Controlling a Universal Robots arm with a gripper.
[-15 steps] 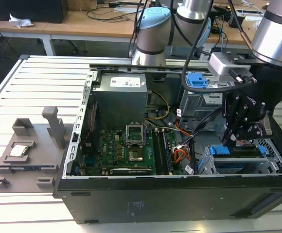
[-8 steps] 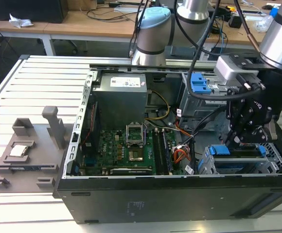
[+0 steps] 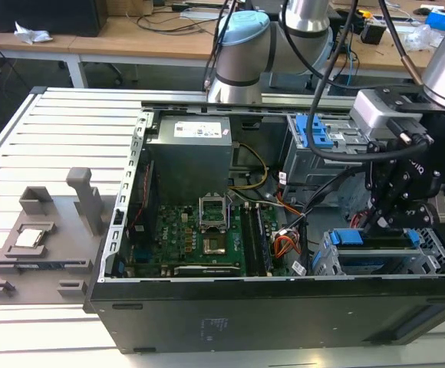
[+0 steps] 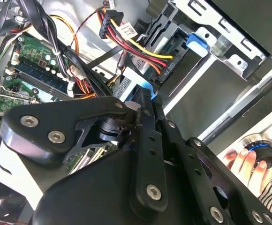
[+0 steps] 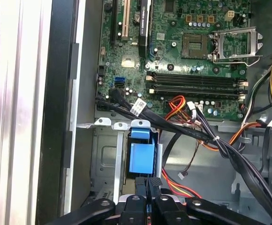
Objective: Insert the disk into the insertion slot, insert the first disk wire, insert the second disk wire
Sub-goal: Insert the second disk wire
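Fingers of the black gripper (image 3: 381, 222) stand pressed together, tips down at the blue plastic carrier of the disk (image 3: 376, 239), with nothing visibly clamped between them. In the first wrist view the two narrow fingers (image 5: 147, 187) meet with no gap just beside the blue tab of the disk (image 5: 140, 157); whether they touch it I cannot tell. The disk sits inside the low grey perforated sheet-metal insertion slot (image 3: 430, 249), at the corner of the open black computer case (image 3: 207, 322) on the exterior view's right. In the second wrist view the closed gripper (image 4: 147, 96) points at a blue edge beside a bundle of red, yellow and black wires (image 4: 136, 47). A green motherboard (image 3: 199, 238) lies in the case's middle. The case rests on a white slatted counter (image 3: 54, 138).
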